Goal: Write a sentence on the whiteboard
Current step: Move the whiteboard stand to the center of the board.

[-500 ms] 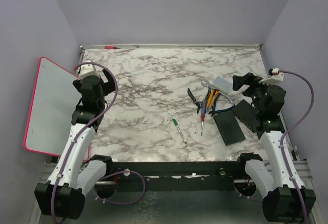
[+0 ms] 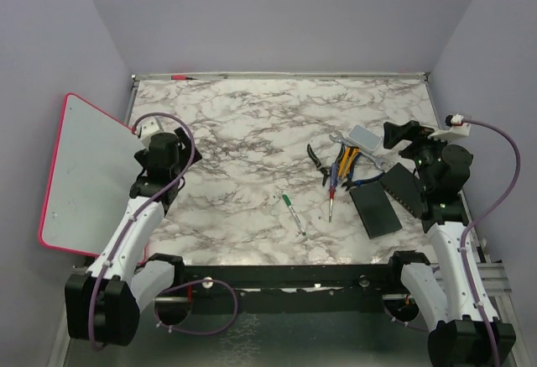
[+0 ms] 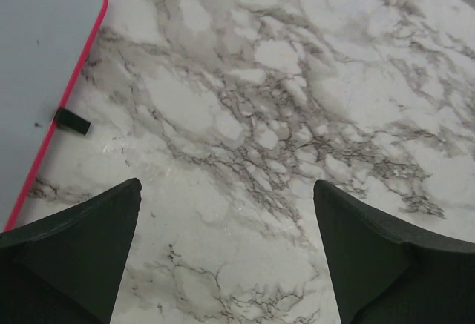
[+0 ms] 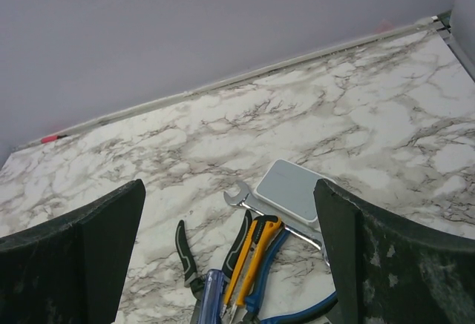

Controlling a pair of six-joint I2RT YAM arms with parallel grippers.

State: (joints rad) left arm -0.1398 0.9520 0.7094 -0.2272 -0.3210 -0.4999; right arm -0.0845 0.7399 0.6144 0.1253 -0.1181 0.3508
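Whiteboard: the whiteboard (image 2: 88, 174) sits at the left edge of the desk (image 2: 243, 132), turned askew to it. Most of its white face reaches out past that edge toward the left wall. Its red-pink rim is partly hidden by the left arm.
Whiteboard up close: in the left wrist view the rounded corner of the whiteboard (image 3: 37, 57) fills the upper left. One small black foot (image 3: 73, 121) pokes out from the rim onto the marble.
Left end effector: the left end effector (image 3: 226, 190) is spread wide with nothing between its fingers. It is over bare marble just beside the board's rim; from above, the left end effector (image 2: 168, 144) is near the board's right edge.
Right end effector: the right end effector (image 4: 230, 190) is also spread wide and grips nothing. From above, the right end effector (image 2: 394, 136) is at the right side of the desk, near the tools.
Pen: a green pen (image 2: 292, 213) lies alone near the middle front of the desk, well apart from the board and from both arms.
Tools: a wrench (image 4: 245, 194) lies touching a small white box (image 4: 293, 190), with black-handled pliers (image 4: 185, 253) and a yellow-handled tool (image 4: 252, 253) just beside them.
Pads: two black pads (image 2: 375, 210) lie near the right arm.
Far edge: a red marker (image 2: 178, 76) lies along the back rail.
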